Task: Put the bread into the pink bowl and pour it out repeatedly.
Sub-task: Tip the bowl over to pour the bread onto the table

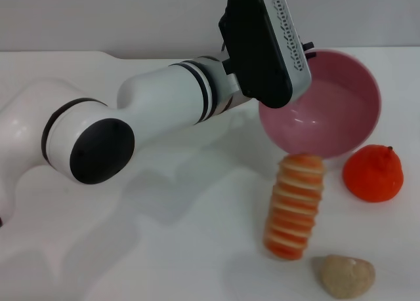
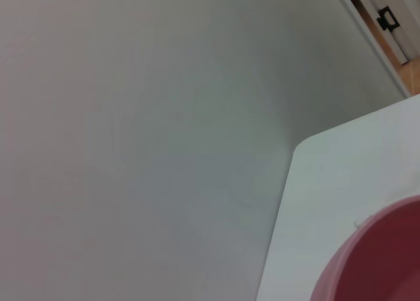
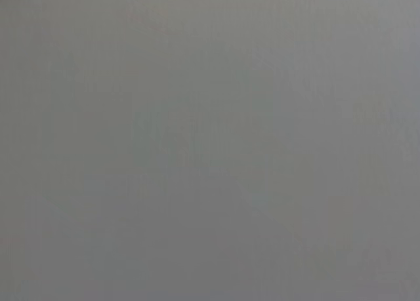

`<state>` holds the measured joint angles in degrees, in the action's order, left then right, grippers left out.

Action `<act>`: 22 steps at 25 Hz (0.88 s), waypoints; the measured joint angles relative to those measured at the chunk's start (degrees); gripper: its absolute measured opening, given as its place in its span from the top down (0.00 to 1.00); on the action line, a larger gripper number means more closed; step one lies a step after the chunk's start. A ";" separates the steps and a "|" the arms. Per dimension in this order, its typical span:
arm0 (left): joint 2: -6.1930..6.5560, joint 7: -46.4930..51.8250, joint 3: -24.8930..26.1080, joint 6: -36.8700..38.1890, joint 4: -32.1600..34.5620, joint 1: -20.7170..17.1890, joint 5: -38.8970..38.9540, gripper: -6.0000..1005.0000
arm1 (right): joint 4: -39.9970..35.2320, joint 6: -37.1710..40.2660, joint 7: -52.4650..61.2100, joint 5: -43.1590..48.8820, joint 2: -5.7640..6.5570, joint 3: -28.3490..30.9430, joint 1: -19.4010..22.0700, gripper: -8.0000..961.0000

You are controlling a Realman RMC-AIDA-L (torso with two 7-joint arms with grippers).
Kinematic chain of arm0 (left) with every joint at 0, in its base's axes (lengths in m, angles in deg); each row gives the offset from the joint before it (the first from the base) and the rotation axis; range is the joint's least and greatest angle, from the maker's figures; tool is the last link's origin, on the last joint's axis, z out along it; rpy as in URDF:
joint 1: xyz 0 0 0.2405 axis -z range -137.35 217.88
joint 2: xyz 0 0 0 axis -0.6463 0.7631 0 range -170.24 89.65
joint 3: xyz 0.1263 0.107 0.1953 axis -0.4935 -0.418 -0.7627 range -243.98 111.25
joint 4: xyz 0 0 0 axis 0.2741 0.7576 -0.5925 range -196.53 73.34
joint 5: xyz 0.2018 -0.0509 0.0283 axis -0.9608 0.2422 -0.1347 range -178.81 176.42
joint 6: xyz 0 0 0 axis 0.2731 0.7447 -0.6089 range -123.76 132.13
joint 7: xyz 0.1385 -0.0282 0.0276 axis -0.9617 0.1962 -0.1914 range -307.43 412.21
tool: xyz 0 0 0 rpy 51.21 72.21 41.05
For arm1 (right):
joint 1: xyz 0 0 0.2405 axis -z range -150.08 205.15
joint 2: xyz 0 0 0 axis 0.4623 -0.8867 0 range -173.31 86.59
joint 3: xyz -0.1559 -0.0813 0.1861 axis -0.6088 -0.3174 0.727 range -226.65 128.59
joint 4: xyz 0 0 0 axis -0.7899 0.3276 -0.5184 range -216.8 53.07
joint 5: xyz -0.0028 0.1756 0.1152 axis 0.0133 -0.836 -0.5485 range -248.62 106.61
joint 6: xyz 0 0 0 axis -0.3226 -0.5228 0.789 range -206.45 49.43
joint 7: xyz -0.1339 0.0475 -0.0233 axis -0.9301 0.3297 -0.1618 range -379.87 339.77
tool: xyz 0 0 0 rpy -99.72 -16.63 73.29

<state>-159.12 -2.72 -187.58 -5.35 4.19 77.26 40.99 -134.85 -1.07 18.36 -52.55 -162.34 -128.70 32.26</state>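
— Where's my left pincer (image 1: 308,55)?

— At the near rim of the tilted, glossy pink plastic bowl (image 1: 341,117); it's gripping the bowl.

— Bowl's empty, so I judge the pour done. The ridged orange-and-cream toy loaf (image 1: 295,206) lies on the white surface (image 1: 197,248) just before it.

— Next I'd right the bowl, then fetch the loaf.

The left arm (image 1: 164,107) is a thick, glossy white tube with black rings at its joints and a round matte black cap on the elbow. Its wrist carries a black, rounded housing with a grey edge strip dotted with small holes.
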 joint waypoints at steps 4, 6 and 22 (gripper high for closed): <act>-0.01 0.00 -0.09 0.14 -0.04 0.00 0.00 0.90 | -0.08 -0.01 -0.02 0.00 0.03 -0.50 -0.20 0.66; -0.04 0.00 -0.10 0.31 -0.04 0.01 0.00 0.90 | -0.11 -0.03 -0.03 0.00 0.04 -0.64 -0.38 0.66; -0.01 6.63 5.22 6.71 0.24 1.79 0.70 0.90 | 0.43 -0.99 -0.09 3.02 0.12 -2.92 -1.07 0.66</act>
<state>-159.13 3.91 -182.36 1.36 4.43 79.05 41.69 -134.42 -2.06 18.27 -49.52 -162.22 -131.62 31.19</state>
